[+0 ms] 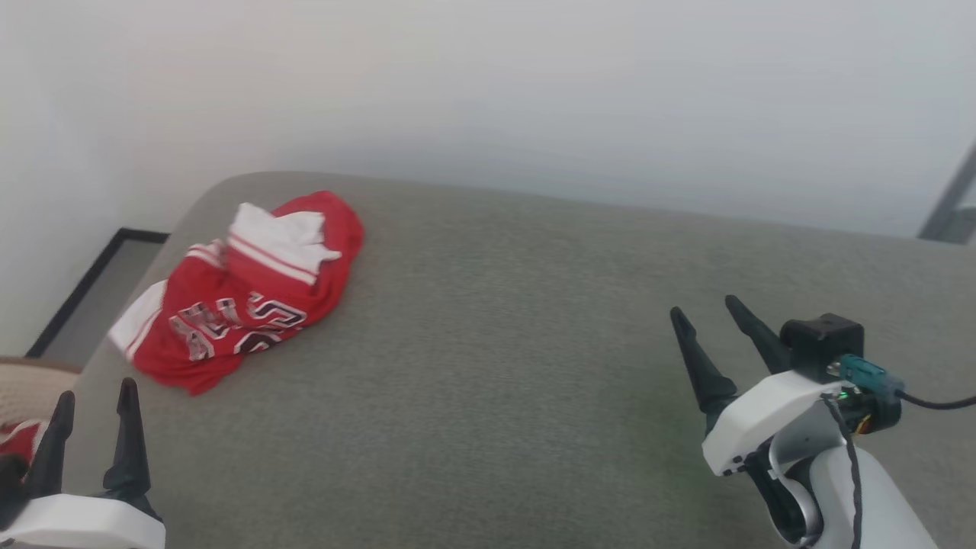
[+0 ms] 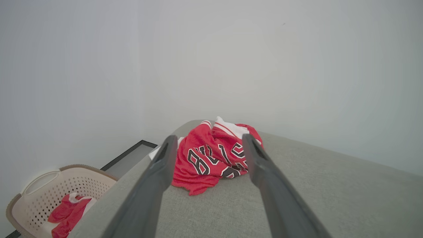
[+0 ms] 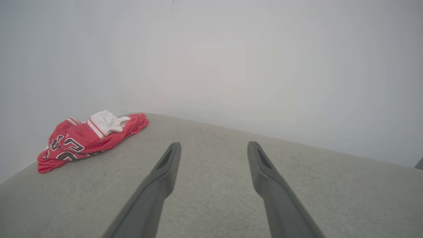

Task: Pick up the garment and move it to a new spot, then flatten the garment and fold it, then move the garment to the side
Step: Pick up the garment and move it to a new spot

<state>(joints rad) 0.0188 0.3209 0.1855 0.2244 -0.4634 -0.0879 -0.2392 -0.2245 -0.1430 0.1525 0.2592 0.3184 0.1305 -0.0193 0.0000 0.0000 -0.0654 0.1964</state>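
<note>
Garment (image 1: 244, 297) crumpled on a table top. Left gripper (image 1: 96, 390) near it, right gripper (image 1: 703, 305) well apart, both spread wide and empty. Pickup pending: left likely must reach, pinch.

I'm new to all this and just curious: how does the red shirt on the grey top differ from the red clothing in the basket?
The shirt lies bunched on the grey top; the red clothing sits lower, inside the pale holed basket beside it. The shirt shows dark, white-edged letters; the clothing in the basket shows none from here. Both are red with white parts and crumpled.
</note>
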